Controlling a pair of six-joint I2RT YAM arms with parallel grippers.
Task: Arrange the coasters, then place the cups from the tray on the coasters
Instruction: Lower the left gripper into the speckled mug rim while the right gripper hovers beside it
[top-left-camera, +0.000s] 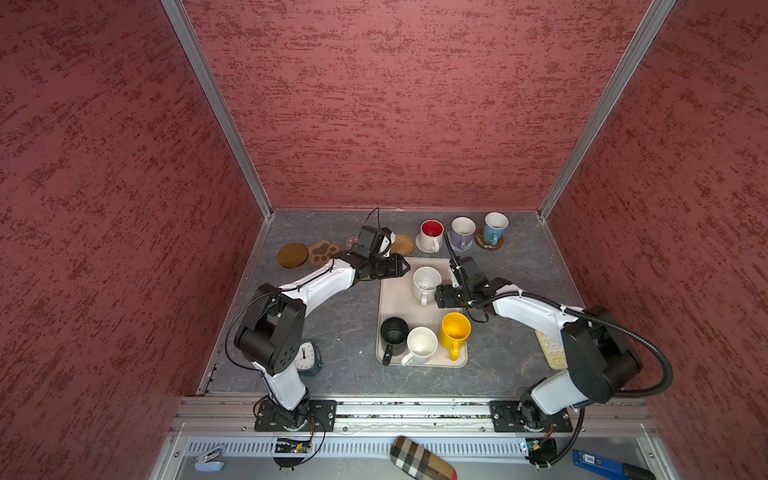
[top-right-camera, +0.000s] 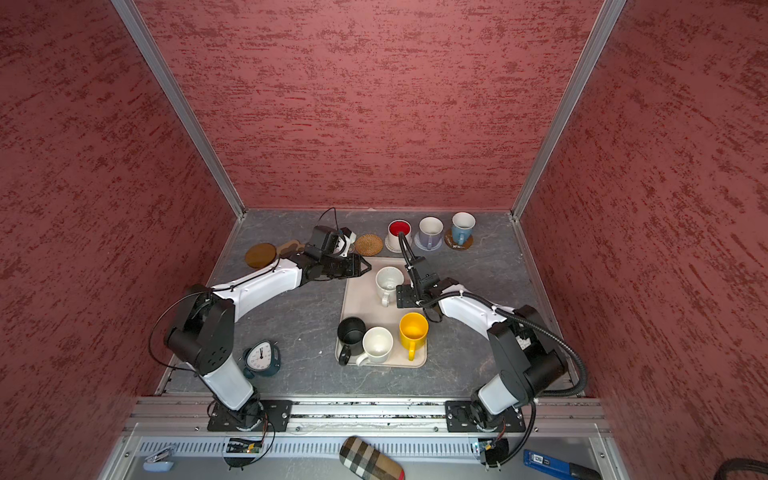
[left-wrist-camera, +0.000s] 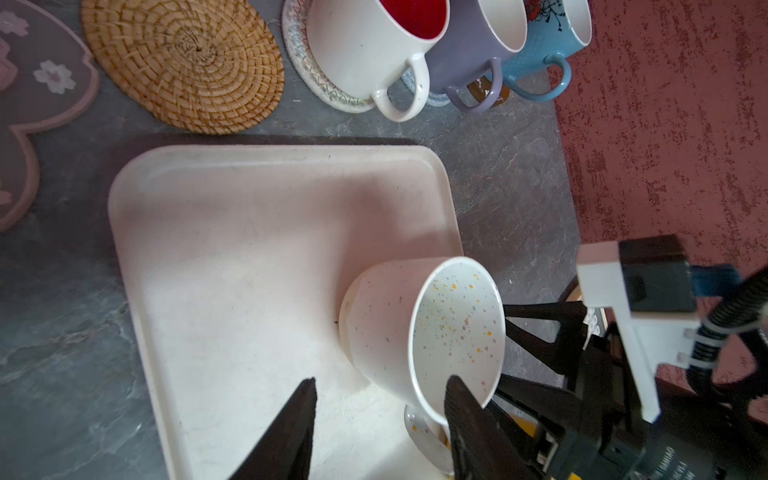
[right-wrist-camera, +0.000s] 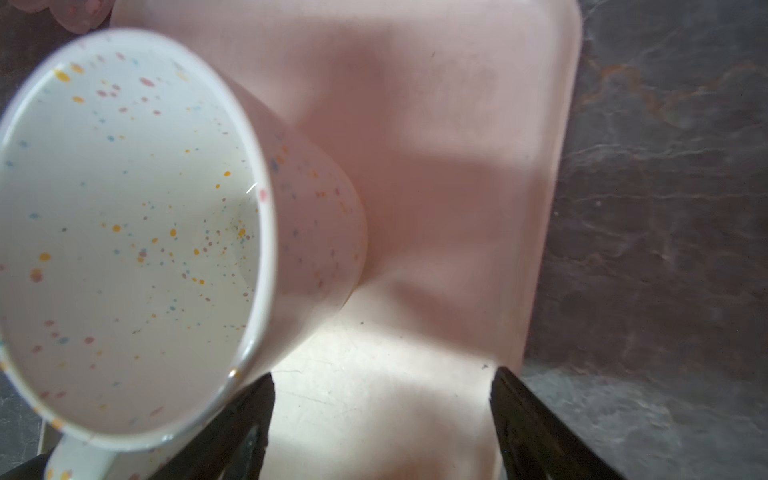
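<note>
Speckled cup (top-left-camera: 426, 282): upright on the tray (top-left-camera: 395, 303); stands between the two grippers, held by neither.
Left gripper (left-wrist-camera: 380, 380): jaws apart, empty; cup just ahead of its tips, handle near one finger.
Right gripper (right-wrist-camera: 384, 374): jaws wide, empty; cup sits off the outer side of one finger, not between them.
Step, as judged: carry this cup to the free rattan coaster (top-left-camera: 402, 244), ahead of the left gripper past the tray's edge, beside the red-lined cup (top-left-camera: 431, 235).
Doing it well: one arm only, the other backing clear; straddle the cup wall over the rim, away from the handle; close squarely; lift straight up before travelling.
Risks: glazed wall may slip; grippers near enough to collide; red-lined cup crowds the coaster.
Waiting: black cup (top-left-camera: 394, 332), white cup (top-left-camera: 420, 345), yellow cup (top-left-camera: 455, 330), behind both grippers on the tray.
</note>
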